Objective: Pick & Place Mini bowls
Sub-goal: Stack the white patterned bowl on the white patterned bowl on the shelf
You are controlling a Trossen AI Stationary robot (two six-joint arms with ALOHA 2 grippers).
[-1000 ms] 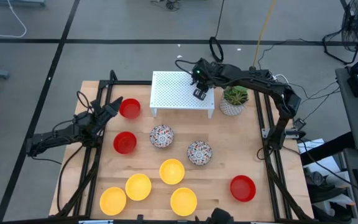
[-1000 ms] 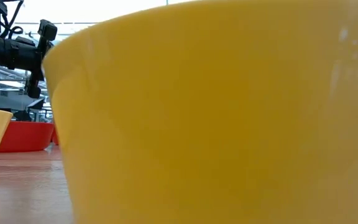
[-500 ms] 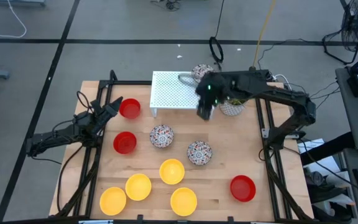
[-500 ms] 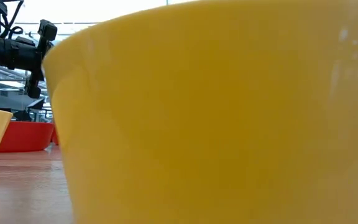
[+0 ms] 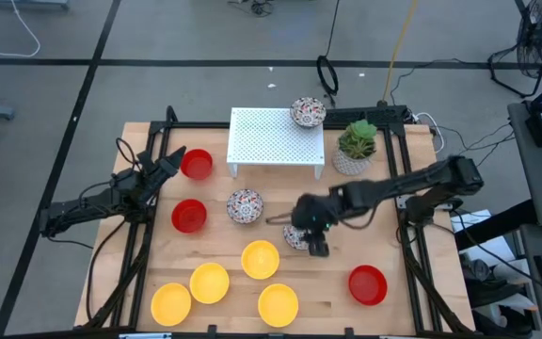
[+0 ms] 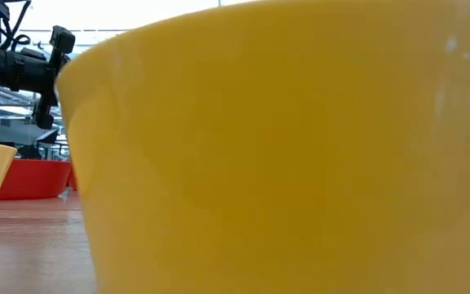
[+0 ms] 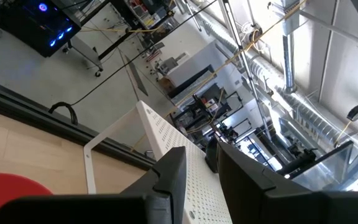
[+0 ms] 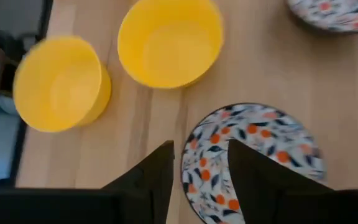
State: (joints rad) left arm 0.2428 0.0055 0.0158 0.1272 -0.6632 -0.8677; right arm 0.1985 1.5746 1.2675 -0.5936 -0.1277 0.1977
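My right gripper (image 5: 314, 243) hangs open, tipped down, over a floral mini bowl (image 5: 296, 230) at the table's middle right. Its fingers stand on either side of that bowl's rim (image 8: 211, 163), and I see no touch. Another floral bowl (image 5: 307, 111) rests on the white perforated stand (image 5: 271, 139), and one more (image 5: 245, 204) sits on the table. Several yellow bowls (image 5: 260, 259) sit near the front edge. Red bowls sit at the far left (image 5: 196, 164), the left (image 5: 189, 216) and the near right (image 5: 367, 284). My left gripper (image 5: 173, 166) waits open beside the far-left red bowl.
A white pot with a green plant (image 5: 354, 151) stands right of the stand. A black frame (image 5: 412, 245) runs along the table's left and right sides. One yellow bowl (image 6: 300, 147) fills the low view. Bare wood lies between the floral bowls and the near-right red bowl.
My right gripper has swung from the stand's far right corner toward the near edge, tipping downward, and now hangs over the middle-right floral bowl. A floral bowl shows on the stand where the gripper stood. The left arm has kept still.
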